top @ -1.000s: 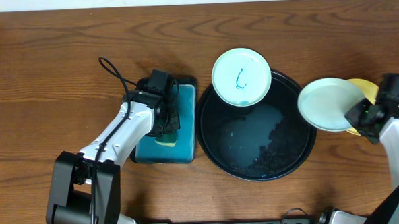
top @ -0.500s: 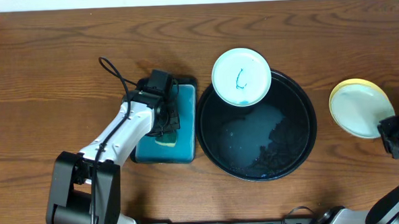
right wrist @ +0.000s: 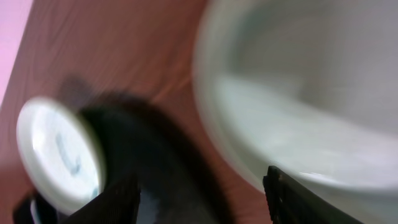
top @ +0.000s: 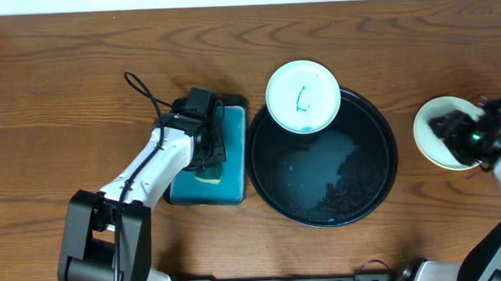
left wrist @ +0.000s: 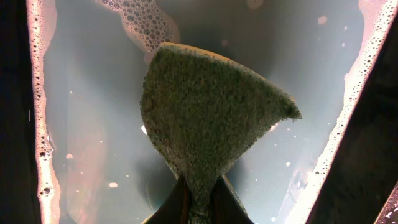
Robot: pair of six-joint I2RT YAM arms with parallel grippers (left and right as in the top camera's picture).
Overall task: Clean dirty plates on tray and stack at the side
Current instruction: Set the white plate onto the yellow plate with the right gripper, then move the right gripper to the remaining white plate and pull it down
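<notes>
My left gripper [left wrist: 198, 198] pinches the sponge [left wrist: 205, 112] over the soapy rectangular tray [top: 234, 150]. My right gripper [top: 469, 135] hovers, fingers spread, above the side plate [top: 427, 143] on the wooden table [top: 61, 72].

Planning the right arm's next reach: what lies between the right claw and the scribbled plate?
Overhead view: just the black tray, rim and floor, then a strip of bare table.

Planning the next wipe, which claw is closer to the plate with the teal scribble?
Left. The left claw, pinching a sponge in the blue tray, sits beside that plate; the right claw is over the stacked plates, across the round tray.
</notes>
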